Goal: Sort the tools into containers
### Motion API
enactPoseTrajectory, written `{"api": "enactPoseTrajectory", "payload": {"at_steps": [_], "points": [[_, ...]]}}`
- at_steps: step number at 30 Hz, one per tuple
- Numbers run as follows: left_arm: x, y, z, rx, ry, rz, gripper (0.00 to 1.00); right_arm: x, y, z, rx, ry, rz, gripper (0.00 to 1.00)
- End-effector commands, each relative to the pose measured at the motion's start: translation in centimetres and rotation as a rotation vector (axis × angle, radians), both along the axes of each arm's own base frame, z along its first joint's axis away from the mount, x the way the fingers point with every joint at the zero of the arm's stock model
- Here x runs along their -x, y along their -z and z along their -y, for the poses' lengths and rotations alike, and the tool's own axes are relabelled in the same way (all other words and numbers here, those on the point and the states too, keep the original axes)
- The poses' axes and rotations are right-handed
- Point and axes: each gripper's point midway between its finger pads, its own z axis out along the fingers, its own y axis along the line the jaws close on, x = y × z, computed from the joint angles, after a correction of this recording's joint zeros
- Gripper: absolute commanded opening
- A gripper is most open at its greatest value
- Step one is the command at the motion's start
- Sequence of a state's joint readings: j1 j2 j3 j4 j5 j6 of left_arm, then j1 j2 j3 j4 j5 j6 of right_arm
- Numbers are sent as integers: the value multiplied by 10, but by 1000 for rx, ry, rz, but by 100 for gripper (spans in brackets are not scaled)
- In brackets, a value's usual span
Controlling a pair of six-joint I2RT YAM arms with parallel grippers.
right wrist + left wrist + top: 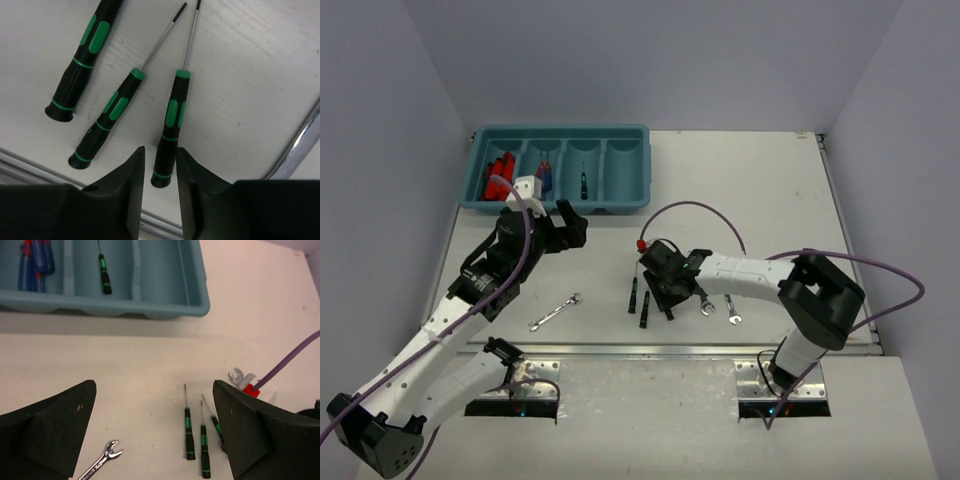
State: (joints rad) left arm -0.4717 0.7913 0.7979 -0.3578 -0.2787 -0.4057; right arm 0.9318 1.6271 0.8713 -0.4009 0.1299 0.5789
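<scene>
The teal tray [620, 205] stands at the back left. Its containers hold red pliers [498, 177], red/blue screwdrivers [35, 265] and one black/green screwdriver [104, 280]; the rightmost one [623, 168] holds nothing. My left gripper [154, 410] hangs wide open just in front of the tray, holding nothing. Three black/green screwdrivers [82, 60] [110, 120] [170, 130] lie on the table. My right gripper [160, 155] is low over them, its jaws narrowed around the butt of the rightmost handle, a thin gap showing on each side.
A silver wrench [554, 312] lies front left, and two more wrenches [706, 302] [732, 308] lie just right of the right gripper. A purple cable [700, 208] loops above the right arm. The table's metal front edge [670, 348] runs close in front of the screwdriver handles.
</scene>
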Motion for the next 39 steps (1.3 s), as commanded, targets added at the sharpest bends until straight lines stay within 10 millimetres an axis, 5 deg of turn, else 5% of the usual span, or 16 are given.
{"api": "enactPoseTrajectory", "payload": {"at_steps": [1, 3, 12, 15, 17, 25, 32, 36, 39], "points": [[13, 6, 5, 36, 55, 12, 100, -8, 12, -5, 58, 12, -16, 25], [17, 7, 7, 44, 71, 6, 100, -9, 15, 7, 111, 42, -8, 14], [22, 23, 24, 105, 139, -31, 100, -16, 5, 63, 135, 151, 35, 5], [28, 27, 60, 234, 300, -38, 100, -18, -13, 67, 77, 175, 87, 2], [34, 12, 87, 338, 425, 6, 100, -20, -30, 66, 18, 173, 131, 0], [67, -17, 210, 608, 839, 61, 100, -8, -142, 44, -507, 28, 392, 0], [75, -34, 271, 672, 959, 85, 92, 26, -191, 36, -706, -135, 455, 0], [81, -52, 294, 700, 1011, 106, 56, 33, -196, 42, -705, -137, 450, 0], [85, -49, 303, 704, 1021, 82, 8, 36, -202, 44, -724, -138, 464, 0]]}}
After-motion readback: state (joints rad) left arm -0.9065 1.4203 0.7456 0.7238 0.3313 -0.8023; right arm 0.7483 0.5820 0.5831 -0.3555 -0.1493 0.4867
